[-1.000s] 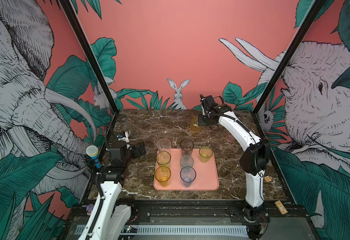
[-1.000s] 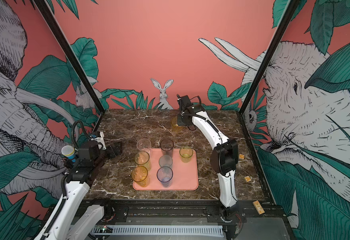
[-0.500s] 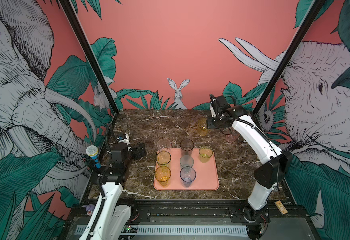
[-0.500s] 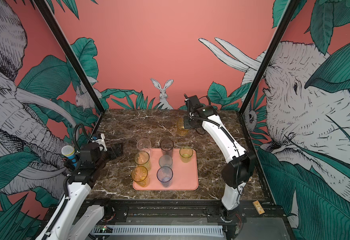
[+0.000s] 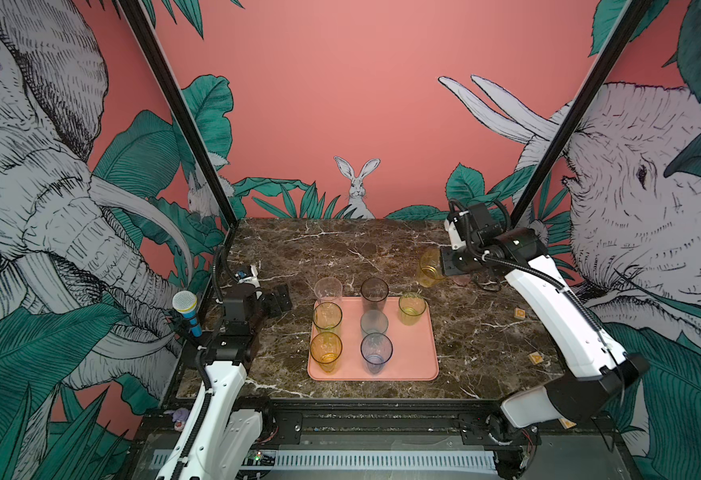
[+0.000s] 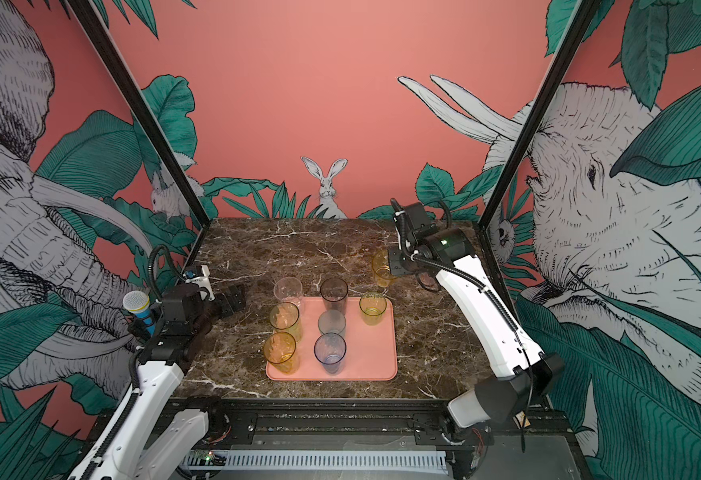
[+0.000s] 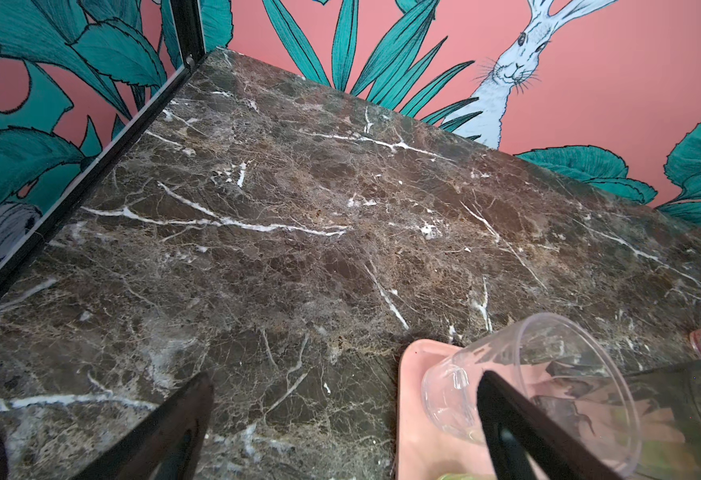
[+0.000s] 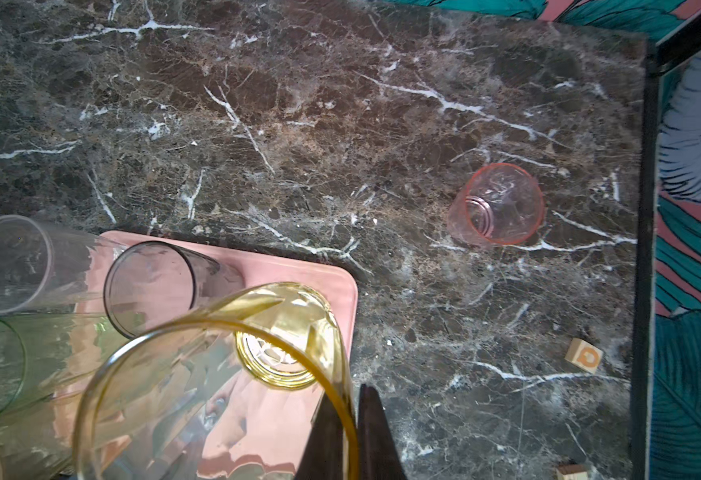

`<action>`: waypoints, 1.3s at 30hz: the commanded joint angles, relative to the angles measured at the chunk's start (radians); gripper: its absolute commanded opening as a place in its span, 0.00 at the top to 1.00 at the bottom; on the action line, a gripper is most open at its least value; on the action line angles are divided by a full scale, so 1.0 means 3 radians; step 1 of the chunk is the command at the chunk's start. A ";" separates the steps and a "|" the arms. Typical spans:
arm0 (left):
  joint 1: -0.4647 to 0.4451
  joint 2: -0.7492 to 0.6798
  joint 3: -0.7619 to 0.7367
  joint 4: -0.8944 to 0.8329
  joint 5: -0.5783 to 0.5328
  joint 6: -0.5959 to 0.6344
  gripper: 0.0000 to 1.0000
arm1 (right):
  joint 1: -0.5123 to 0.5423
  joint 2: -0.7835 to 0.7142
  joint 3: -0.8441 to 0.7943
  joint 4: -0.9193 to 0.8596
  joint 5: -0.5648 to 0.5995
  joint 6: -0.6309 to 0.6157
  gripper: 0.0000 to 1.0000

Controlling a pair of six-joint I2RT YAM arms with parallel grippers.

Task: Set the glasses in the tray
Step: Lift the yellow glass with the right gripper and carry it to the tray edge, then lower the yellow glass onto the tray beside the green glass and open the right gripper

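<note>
Hanging from the right pincer (image 5: 441,266), a tall amber translucent tumbler (image 5: 428,268) is clamped by its wall at the rim, long axis roughly upright, above the dark marble bench (image 5: 340,249). The flat salmon-pink tray (image 5: 419,353) lies forward-left of it, and bare floor is seen along its right side. The short yellow-green tumbler (image 5: 411,307) in the far right corner stays in place. The left pincer (image 5: 279,297) is parked wide and empty. A pink tumbler (image 8: 498,203) is seen on the bench.
</note>
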 commanded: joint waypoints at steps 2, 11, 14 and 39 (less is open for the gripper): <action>-0.0003 0.0036 0.0037 0.0065 -0.0057 0.0050 0.00 | 0.0205 -0.0449 -0.0299 -0.0131 0.0373 0.0082 1.00; -0.0003 0.0073 0.0001 0.0104 -0.0067 0.0086 0.00 | 0.0547 -0.0969 -0.1141 0.0021 0.0435 0.0471 1.00; -0.0006 0.0080 0.0011 0.0077 -0.0072 0.0114 0.00 | 0.0618 -0.1043 -0.1368 0.0043 0.0439 0.0580 1.00; -0.0003 0.0093 -0.0078 0.0076 -0.0077 0.0067 0.00 | 0.0938 -0.0880 -0.2654 0.1247 0.0160 0.1198 1.00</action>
